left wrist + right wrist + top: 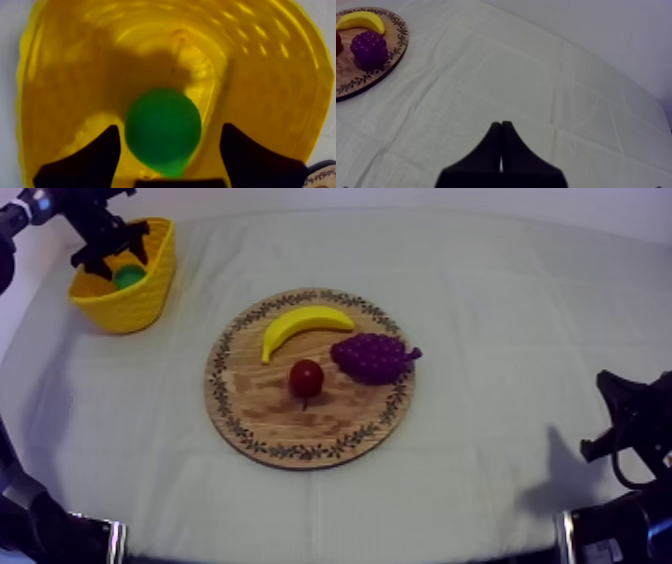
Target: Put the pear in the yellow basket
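Observation:
The green pear lies inside the yellow basket at the table's far left. My left gripper hangs over the basket's mouth. In the left wrist view its fingers stand apart, one on each side of the pear, with a gap of basket floor showing on both sides, so the left gripper is open. My right gripper sits low at the table's right edge. Its fingers lie together as a narrow wedge over bare cloth, shut on nothing.
The round wooden board sits mid-table with a banana, a bunch of grapes and a small red fruit on it. The right wrist view shows the board's rim, banana and grapes beyond bare cloth.

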`<state>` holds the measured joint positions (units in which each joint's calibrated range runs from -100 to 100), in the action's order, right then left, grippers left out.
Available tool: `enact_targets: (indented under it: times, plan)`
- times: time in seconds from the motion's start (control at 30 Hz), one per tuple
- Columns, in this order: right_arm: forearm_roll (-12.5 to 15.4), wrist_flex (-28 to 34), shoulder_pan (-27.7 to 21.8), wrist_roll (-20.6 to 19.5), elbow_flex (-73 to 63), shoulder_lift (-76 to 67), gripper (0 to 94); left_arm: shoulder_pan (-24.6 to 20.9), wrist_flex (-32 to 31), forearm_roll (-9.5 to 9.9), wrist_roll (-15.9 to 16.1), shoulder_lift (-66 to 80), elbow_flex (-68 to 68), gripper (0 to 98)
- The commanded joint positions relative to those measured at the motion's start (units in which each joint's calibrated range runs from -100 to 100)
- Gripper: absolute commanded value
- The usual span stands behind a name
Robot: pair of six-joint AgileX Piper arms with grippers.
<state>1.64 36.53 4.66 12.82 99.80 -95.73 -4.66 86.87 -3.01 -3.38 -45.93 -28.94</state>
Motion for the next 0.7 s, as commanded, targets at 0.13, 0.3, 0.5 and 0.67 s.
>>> enact_targets:
  times: [0.13,0.3,0.5,0.67]
  plan:
    - [-0.01,0.0,0.01,0.0,-0.02,-0.03,0.2,-0.14,-0.56,-0.28,0.09,0.24,0.79,92.3]
    - [-0.01,0.0,0.01,0.0,-0.02,-0.03,0.2,-0.2,-0.62,-0.18,0.09,1.77,2.3,95.0]
    - [-0.01,0.0,0.01,0.0,-0.02,-0.03,0.2,-0.43,-0.63,-0.4,0.22,6.08,6.36,95.6]
    - [-0.01,0.0,0.01,0.0,-0.02,-0.03,0.2,-0.5,-0.77,-1.09,1.16,12.09,11.25,94.0]
